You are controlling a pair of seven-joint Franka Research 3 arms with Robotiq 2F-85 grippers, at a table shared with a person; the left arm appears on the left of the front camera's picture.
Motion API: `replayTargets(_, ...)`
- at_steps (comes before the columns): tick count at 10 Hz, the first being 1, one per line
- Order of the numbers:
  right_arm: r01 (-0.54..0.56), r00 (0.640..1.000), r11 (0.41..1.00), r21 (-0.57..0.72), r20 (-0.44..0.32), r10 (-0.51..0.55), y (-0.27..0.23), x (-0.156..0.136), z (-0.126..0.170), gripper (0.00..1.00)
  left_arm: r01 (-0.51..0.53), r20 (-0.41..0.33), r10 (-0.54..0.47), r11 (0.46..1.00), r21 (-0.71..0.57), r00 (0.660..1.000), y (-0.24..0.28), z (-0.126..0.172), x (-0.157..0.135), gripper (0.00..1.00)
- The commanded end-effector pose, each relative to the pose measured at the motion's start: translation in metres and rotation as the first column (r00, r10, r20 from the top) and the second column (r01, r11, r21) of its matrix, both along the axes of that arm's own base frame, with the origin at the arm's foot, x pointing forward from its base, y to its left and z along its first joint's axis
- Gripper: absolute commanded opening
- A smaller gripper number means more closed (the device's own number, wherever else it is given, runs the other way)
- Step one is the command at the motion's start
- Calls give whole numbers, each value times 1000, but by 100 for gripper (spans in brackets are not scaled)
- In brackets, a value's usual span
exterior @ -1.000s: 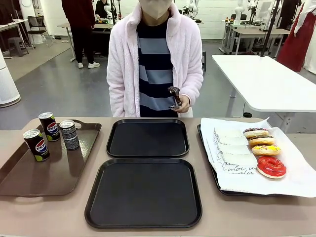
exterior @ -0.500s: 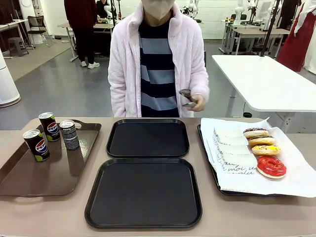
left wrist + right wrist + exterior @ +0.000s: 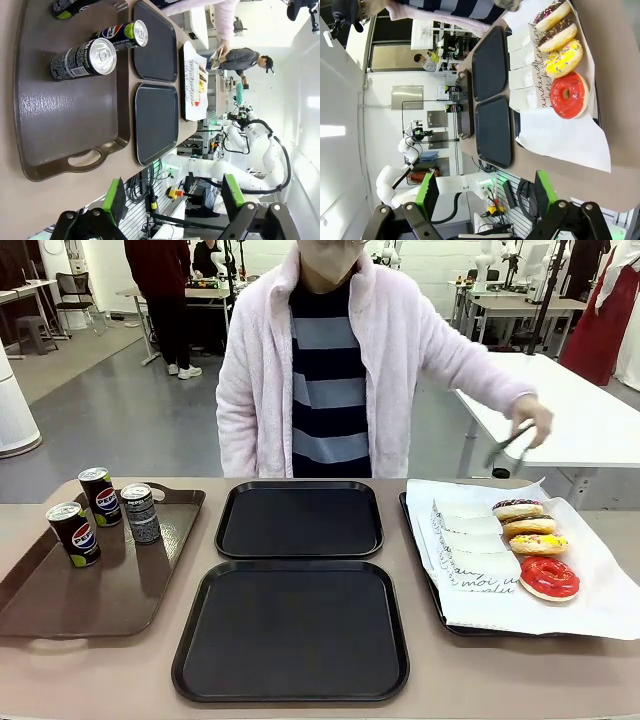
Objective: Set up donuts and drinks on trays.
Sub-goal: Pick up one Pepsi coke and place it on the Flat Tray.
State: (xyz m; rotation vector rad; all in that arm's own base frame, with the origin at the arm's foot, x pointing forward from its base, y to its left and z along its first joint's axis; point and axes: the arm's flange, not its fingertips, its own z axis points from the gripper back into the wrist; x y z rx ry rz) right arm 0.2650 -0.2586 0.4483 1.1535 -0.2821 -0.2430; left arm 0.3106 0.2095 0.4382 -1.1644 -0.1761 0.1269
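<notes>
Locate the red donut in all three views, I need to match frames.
Front: red donut at right, near end of the donut row on the white paper.
Left wrist: red donut, tiny, upper middle, lowest in the row.
Right wrist: red donut, upper right, lowest in the row.
Shared landmark: the two black trays beside the paper.

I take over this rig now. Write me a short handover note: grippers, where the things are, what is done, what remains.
Left gripper: open, holding nothing.
Right gripper: open, holding nothing.
Three drinks stand on the brown tray; four donuts lie on the paper-lined tray.
The person's hand holds tongs near the donuts, not touching them.
Done: nothing, both black trays hold nothing.
Left: donuts and drinks onto the black trays.
</notes>
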Motion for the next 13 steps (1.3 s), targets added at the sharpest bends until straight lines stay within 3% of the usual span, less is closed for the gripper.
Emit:
replayTargets(1, 7, 1000, 1000, 22, -4, -7, 0, 1, 0, 100, 0, 0, 0, 1000, 0, 1000, 0, 0, 0, 100)
replayTargets(3, 7, 1000, 1000, 22, -4, -7, 0, 1, 0, 100, 11, -22, -9, 995, 96, 1000, -12, 34, 28, 100)
replayTargets(4, 7, 1000, 1000, 22, -4, -7, 0, 1, 0, 100, 50, -43, -42, 973, 224, 998, -23, 64, 28, 100)
replayTargets(5, 7, 1000, 1000, 22, -4, -7, 0, 1, 0, 100, 105, -102, -70, 917, 385, 992, -38, 93, 19, 100)
replayTargets(6, 7, 1000, 1000, 22, -4, -7, 0, 1, 0, 100, 177, -191, -87, 832, 526, 978, -62, 121, 40, 100)
replayTargets(7, 7, 1000, 1000, 22, -4, -7, 0, 1, 0, 100, 252, -277, -90, 732, 633, 957, -81, 126, 42, 100)
replayTargets(8, 7, 1000, 1000, 22, -4, -7, 0, 1, 0, 100, 254, -307, -16, 604, 756, 952, -98, 120, 43, 100)
replayTargets(9, 7, 1000, 1000, 22, -4, -7, 0, 1, 0, 100, 239, -296, 26, 522, 819, 955, -120, 114, 67, 100)
replayTargets(12, 7, 1000, 1000, 22, -4, -7, 0, 1, 0, 100, 213, -276, 91, 429, 878, 957, -164, 68, 108, 100)
replayTargets(13, 7, 1000, 1000, 22, -4, -7, 0, 1, 0, 100, 194, -268, 102, 460, 867, 958, -172, 52, 114, 100)
